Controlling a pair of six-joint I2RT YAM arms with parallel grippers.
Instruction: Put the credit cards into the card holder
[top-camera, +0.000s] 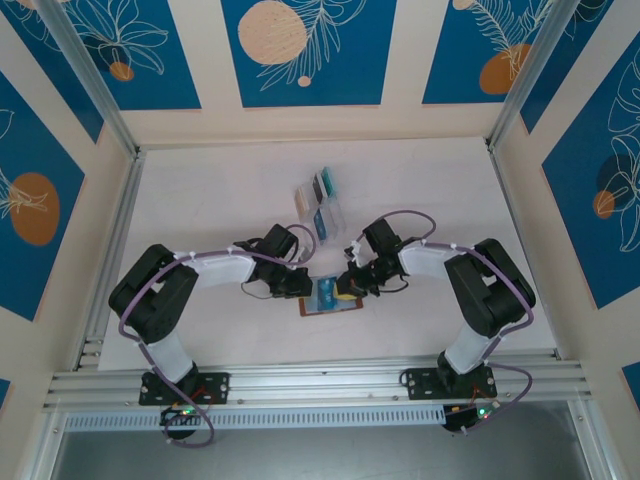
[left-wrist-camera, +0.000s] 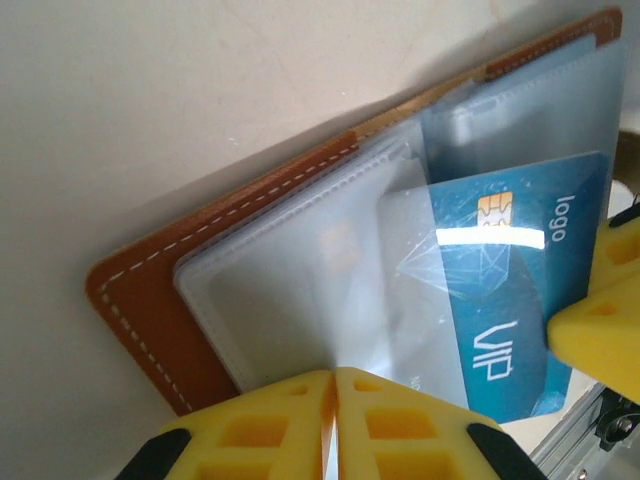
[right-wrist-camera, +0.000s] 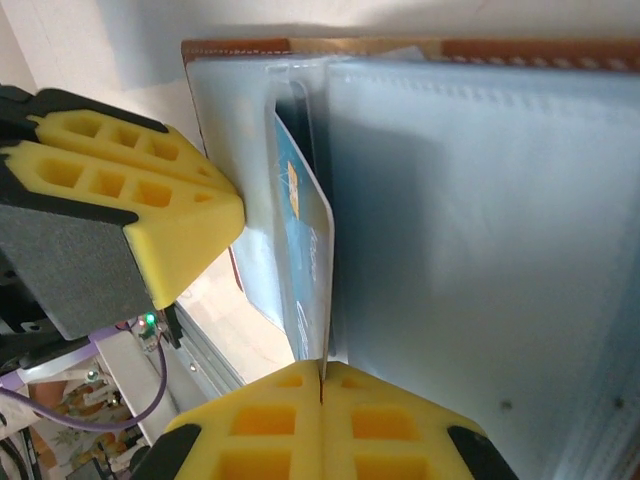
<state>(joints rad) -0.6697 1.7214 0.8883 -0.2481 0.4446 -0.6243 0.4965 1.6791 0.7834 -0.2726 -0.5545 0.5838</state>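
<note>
blue card (left-wrist-camera: 520, 290) partly inside card holder (left-wrist-camera: 140, 310)

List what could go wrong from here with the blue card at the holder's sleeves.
1. The right gripper pinches the blue card by one thin edge; pushing could bow it or let it slip.
2. The left gripper is part open at a clear sleeve of the card holder; the card might slide between sleeves, not into a pocket.
3. The two grippers sit close together; advancing further risks contact.
</note>
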